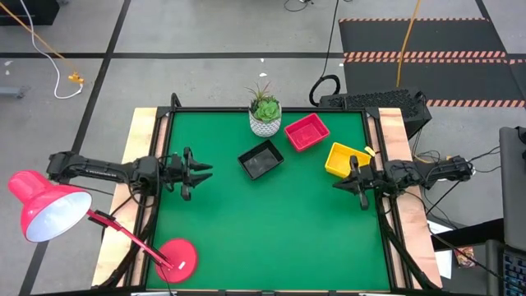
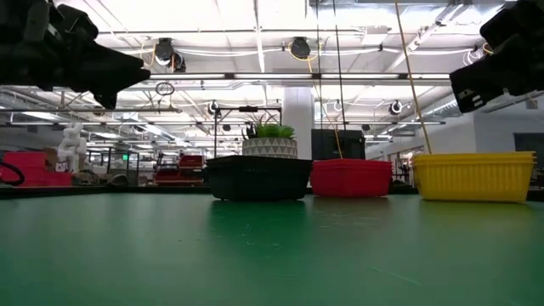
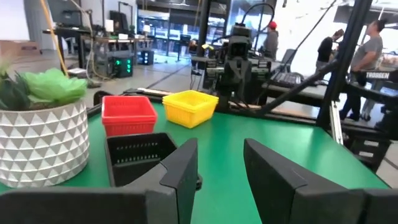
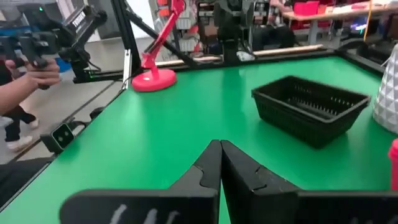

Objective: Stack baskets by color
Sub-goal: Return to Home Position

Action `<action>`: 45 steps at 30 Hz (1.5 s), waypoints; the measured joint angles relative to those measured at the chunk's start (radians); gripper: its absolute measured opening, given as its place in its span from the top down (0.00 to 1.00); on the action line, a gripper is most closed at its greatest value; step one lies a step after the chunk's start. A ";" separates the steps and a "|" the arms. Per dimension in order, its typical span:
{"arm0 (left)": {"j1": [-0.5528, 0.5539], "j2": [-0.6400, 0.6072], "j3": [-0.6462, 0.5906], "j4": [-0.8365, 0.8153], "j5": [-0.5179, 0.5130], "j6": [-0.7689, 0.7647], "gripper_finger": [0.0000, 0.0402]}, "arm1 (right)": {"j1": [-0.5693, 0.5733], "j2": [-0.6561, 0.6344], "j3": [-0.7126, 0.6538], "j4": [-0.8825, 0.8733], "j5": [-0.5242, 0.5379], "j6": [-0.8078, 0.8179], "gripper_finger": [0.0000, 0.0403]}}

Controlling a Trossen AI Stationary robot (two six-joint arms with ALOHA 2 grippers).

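Observation:
Three baskets rest on their bottoms on the green table (image 1: 263,238): a black one (image 1: 260,159) at the middle far side, a red one (image 1: 306,131) beyond it to the right, and a yellow one (image 1: 346,159) near the right edge. In the low view they stand in a row: black (image 2: 258,177), red (image 2: 350,178), yellow (image 2: 473,176). My left gripper (image 1: 205,171) hangs open and level at the table's left edge, its fingers (image 3: 186,165) apart with nothing between them. My right gripper (image 1: 339,186) is shut and level at the right edge, just near-side of the yellow basket, and holds nothing (image 4: 221,146).
A white plant pot (image 1: 265,115) stands at the far edge, beside the red basket. A red lamp's base (image 1: 176,257) sits at the near left corner, its head (image 1: 45,210) hanging beyond the table's left side. People stand in the room behind (image 3: 373,43).

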 joint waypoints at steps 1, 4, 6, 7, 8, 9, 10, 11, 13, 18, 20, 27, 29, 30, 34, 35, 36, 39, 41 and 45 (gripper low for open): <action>-0.002 -0.001 0.000 -0.004 0.000 0.004 0.67 | 0.000 0.000 0.000 0.005 0.002 -0.006 1.00; -0.007 -0.006 0.000 -0.050 0.000 0.007 0.67 | 0.000 0.002 -0.001 0.007 0.003 -0.036 1.00; -0.007 -0.010 0.000 -0.102 0.000 0.005 0.67 | -0.001 0.002 -0.001 0.019 0.004 -0.046 1.00; -0.007 -0.010 0.000 -0.121 -0.001 0.001 0.67 | -0.001 0.002 -0.001 0.024 0.005 -0.049 1.00; -0.007 -0.010 0.000 -0.140 -0.001 -0.007 0.67 | -0.001 0.002 -0.001 0.030 0.006 -0.054 1.00; -0.007 -0.010 0.000 -0.158 -0.001 -0.018 0.67 | -0.001 0.002 -0.005 0.051 0.011 -0.058 1.00; -0.007 -0.010 0.000 -0.165 -0.003 -0.029 0.67 | -0.001 0.001 -0.020 0.101 0.020 -0.063 1.00; -0.007 -0.010 0.000 -0.164 -0.004 -0.037 0.67 | -0.001 0.001 -0.041 0.165 0.026 -0.070 1.00; -0.007 -0.010 0.000 -0.162 -0.006 -0.045 0.67 | -0.001 0.001 -0.101 0.312 0.025 -0.083 1.00; -0.007 -0.010 0.000 -0.174 -0.006 -0.043 0.67 | -0.006 0.007 -0.126 0.413 0.031 -0.105 1.00; -0.009 -0.008 0.000 -0.196 -0.011 -0.041 0.67 | -0.005 0.004 -0.127 0.424 0.027 -0.115 1.00; -0.009 -0.009 0.000 -0.221 -0.023 -0.007 0.67 | -0.020 0.005 -0.129 0.442 0.031 -0.192 1.00; -0.009 -0.009 0.000 -0.222 -0.024 0.001 0.67 | -0.025 0.005 -0.129 0.421 0.030 -0.198 1.00; -0.009 -0.009 0.000 -0.222 -0.024 0.009 0.67 | -0.026 0.006 -0.129 0.412 0.030 -0.201 1.00; -0.009 -0.009 0.000 -0.221 -0.026 0.065 0.67 | -0.026 0.005 -0.130 0.421 0.031 -0.219 1.00; -0.009 -0.009 0.000 -0.221 -0.026 0.075 0.67 | -0.026 0.006 -0.130 0.415 0.031 -0.219 1.00; -0.009 -0.009 0.000 -0.221 -0.026 0.075 0.67 | -0.026 0.006 -0.130 0.407 0.032 -0.216 1.00; -0.009 -0.008 0.000 -0.221 -0.026 0.063 0.67 | -0.026 0.005 -0.131 0.394 0.031 -0.194 1.00; -0.009 -0.008 0.000 -0.222 -0.026 0.065 0.67 | -0.026 0.006 -0.131 0.368 0.030 -0.182 1.00; -0.009 -0.008 0.000 -0.222 -0.026 0.064 0.67 | -0.026 0.005 -0.131 0.369 0.030 -0.179 1.00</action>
